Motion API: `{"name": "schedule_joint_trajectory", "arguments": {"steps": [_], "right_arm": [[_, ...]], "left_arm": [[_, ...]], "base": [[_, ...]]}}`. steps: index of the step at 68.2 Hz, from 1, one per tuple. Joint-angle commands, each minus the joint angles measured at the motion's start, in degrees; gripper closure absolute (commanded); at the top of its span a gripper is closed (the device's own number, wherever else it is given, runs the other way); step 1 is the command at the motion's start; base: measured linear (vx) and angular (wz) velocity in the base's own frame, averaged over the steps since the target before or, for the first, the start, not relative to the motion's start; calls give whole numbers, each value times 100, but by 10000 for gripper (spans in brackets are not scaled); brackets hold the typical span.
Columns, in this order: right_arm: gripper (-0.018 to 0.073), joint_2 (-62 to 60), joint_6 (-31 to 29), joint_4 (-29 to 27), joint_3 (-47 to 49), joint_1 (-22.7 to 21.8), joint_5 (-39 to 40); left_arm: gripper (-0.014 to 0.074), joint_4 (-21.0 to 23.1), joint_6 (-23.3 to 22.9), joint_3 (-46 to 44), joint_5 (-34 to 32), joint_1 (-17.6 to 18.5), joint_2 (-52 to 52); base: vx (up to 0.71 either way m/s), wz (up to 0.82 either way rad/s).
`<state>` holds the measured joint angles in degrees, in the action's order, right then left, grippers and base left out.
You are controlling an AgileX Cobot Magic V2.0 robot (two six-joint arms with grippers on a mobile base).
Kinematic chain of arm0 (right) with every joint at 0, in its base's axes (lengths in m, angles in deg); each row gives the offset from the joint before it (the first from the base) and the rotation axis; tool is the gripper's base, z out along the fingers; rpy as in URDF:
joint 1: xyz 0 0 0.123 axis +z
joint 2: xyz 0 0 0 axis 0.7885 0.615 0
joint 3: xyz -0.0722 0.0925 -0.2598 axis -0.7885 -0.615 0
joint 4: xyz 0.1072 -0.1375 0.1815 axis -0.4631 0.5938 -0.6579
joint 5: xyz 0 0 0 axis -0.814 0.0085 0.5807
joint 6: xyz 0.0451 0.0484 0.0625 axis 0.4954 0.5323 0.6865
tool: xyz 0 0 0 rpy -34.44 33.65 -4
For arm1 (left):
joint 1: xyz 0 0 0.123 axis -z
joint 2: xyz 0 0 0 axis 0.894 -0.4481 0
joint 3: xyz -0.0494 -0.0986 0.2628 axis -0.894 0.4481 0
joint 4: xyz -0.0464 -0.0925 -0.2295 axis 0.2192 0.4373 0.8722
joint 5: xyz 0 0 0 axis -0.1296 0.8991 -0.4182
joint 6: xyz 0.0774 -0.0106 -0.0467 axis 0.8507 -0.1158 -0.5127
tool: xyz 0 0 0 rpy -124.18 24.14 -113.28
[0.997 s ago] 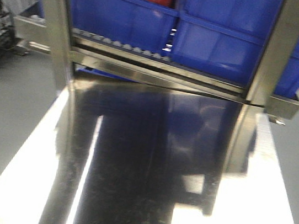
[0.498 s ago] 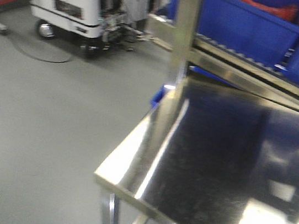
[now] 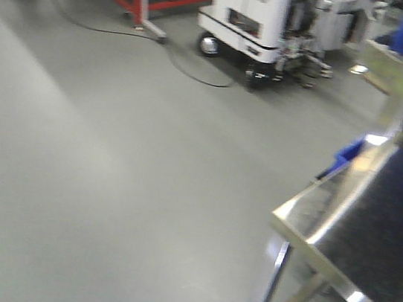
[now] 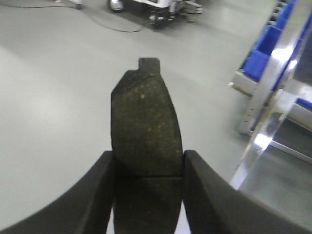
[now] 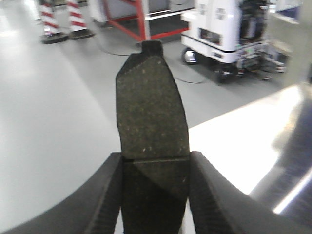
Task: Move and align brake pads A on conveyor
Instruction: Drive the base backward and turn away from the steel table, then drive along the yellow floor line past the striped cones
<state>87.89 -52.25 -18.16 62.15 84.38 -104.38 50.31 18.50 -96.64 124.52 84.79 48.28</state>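
In the left wrist view a dark-grey brake pad (image 4: 145,124) with a centre groove sticks out from my left gripper (image 4: 148,168), which is shut on it over the grey floor. In the right wrist view a second brake pad (image 5: 151,109) is clamped the same way in my right gripper (image 5: 155,168), above the floor and the shiny table's edge. Each pad points away from its camera, with a small tab at its far end. The conveyor is out of view. Neither gripper shows in the front view.
A shiny stainless steel table (image 3: 372,220) fills the right of the front view, blue bins (image 4: 273,44) on a rack beyond it. A white wheeled machine (image 3: 265,17) and a cable on the floor (image 3: 190,70) lie ahead. Red frame (image 5: 141,22) and striped cones (image 5: 51,22) stand at the far left.
The front view has swung left: the steel table slid from the centre to the right edge, the blue bins mostly left the frame, and open grey floor with the white machine came in.
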Motion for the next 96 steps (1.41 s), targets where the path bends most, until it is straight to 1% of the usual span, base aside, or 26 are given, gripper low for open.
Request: {"name": "schedule_joint_trajectory", "arguments": {"steps": [1,29,59,74,96], "right_arm": [[564,67,-22,215,166,-37,451],[564,67,-22,215,166,-37,365],[564,67,-22,215,166,-37,365],[564,67,-22,215,166,-37,365],[564,67,-22,215,166,-37,365]], "left_arm": [[603,-46,-44,-153,-509,38,-50],[603,-46,-44,-153,-509,38,-50],[603,-46,-44,-153,-509,38,-50],[603,-46,-44,-153,-509,38,-50],[603,-46,-44,-153,-509,38,-50]], "base": [[-21,81],[-17,86],[-6,81],[2,40],[14,12]]}}
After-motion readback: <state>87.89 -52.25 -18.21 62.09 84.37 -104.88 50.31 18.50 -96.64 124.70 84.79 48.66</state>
